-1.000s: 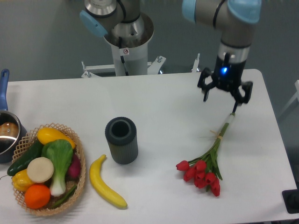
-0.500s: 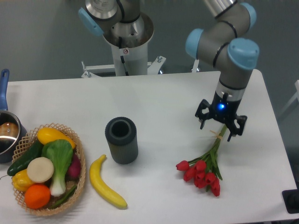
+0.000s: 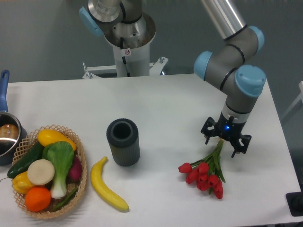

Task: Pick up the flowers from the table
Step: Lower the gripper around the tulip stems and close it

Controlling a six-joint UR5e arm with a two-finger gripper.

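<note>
The flowers (image 3: 204, 173), red tulips on thin green stems, lie on the white table (image 3: 170, 101) at the front right. My gripper (image 3: 225, 142) is low over the stems, its two black fingers spread on either side of them. The fingers are open and I cannot see them touching the stems. The upper stems are hidden under the gripper, and the tan band just shows at its edge.
A dark grey cylinder cup (image 3: 123, 142) stands mid-table. A yellow banana (image 3: 108, 187) lies in front of it. A wicker basket (image 3: 80, 156) of vegetables sits at front left, with a pot (image 3: 5, 135) at the left edge. The table's right edge is close to the gripper.
My gripper has come down and toward the front, from above the pale stem ends to low over the stems near the blooms. The flowers have not moved.
</note>
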